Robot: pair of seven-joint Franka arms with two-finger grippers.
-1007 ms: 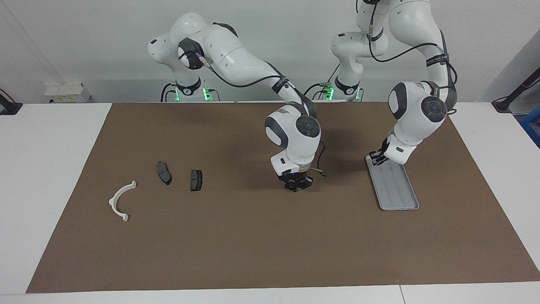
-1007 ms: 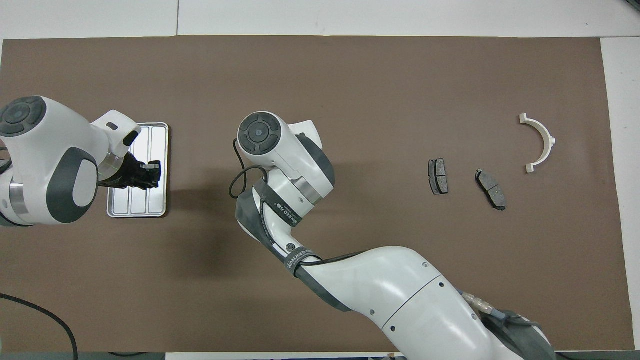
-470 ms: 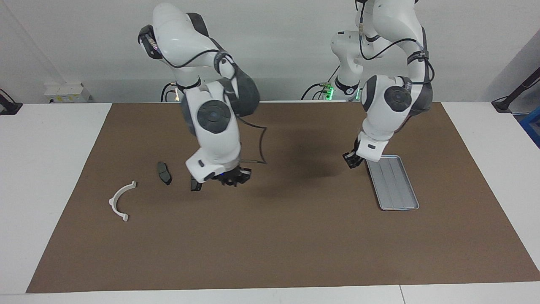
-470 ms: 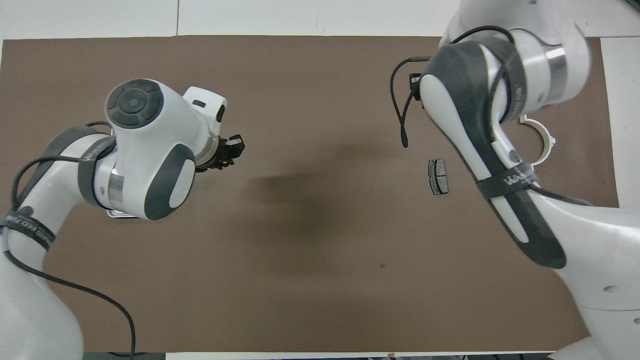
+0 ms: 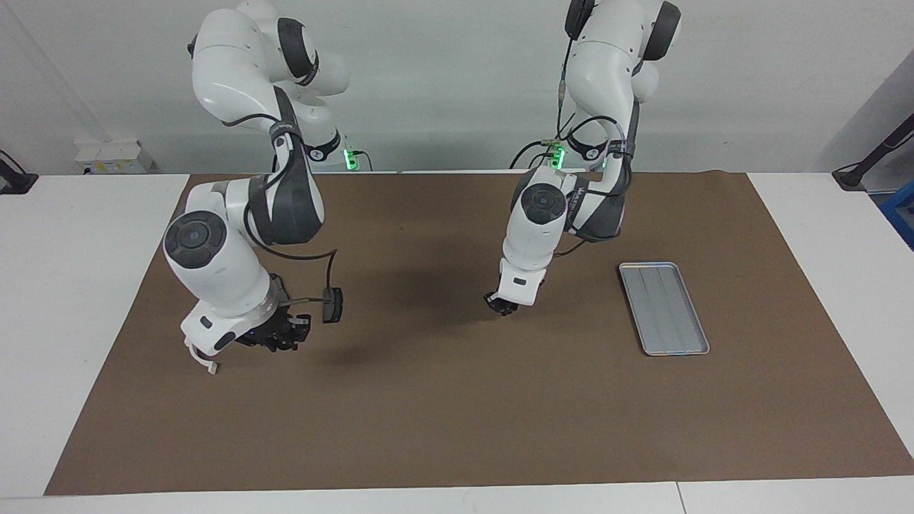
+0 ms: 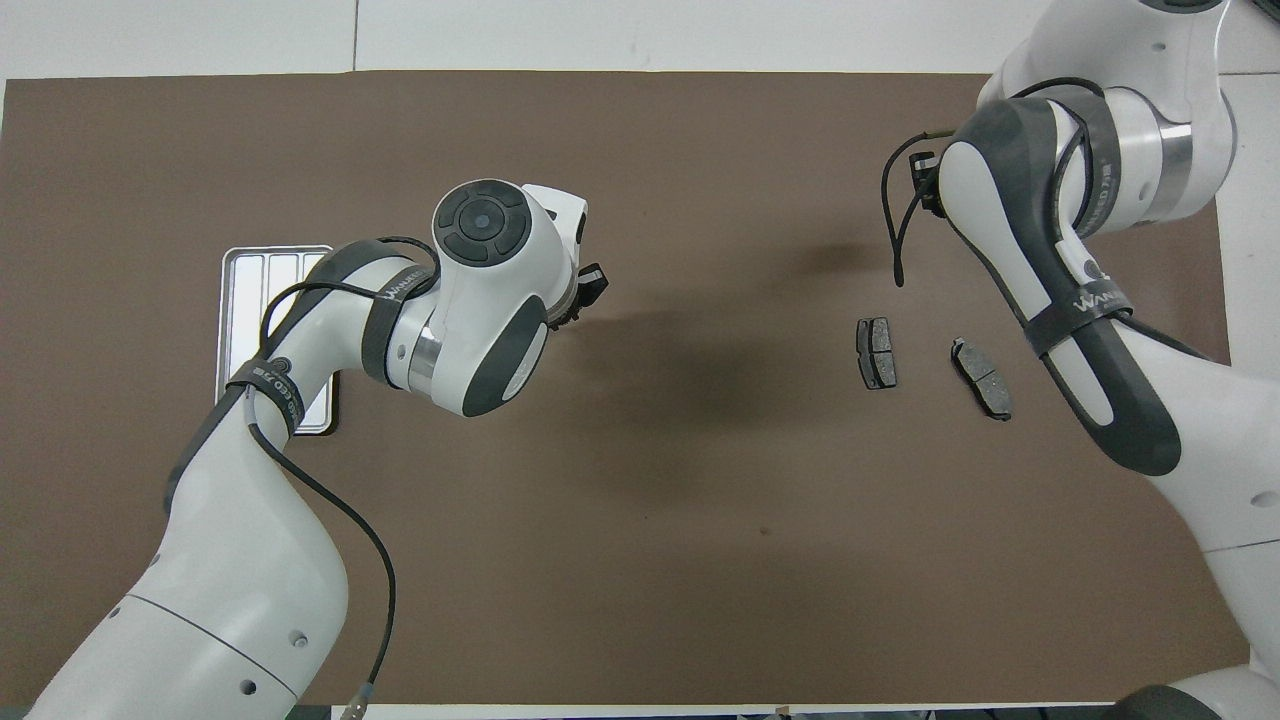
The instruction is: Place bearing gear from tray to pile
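The silver-grey tray [image 5: 664, 307] lies toward the left arm's end of the mat, and its ridged bed [image 6: 262, 272] shows nothing on it. No bearing gear shows in either view. My left gripper [image 5: 502, 305] hangs shut over the bare middle of the mat, and only its tip [image 6: 588, 290] peeks out under the wrist from above. The pile lies at the right arm's end: two dark pads [image 6: 876, 352] [image 6: 982, 377] and a white arc [image 5: 208, 366], mostly covered by the right arm. My right gripper [image 5: 277, 335] hovers high up near the arc.
A brown mat [image 5: 457, 414] covers the table. The right arm's cable [image 5: 314, 300] hangs in front of one pad [image 5: 333, 305]. White tabletop [image 5: 86, 285] borders the mat at both ends.
The left gripper left the tray's near end and swung over the mat's middle. The right arm swept from the middle to the pile and now covers the arc.
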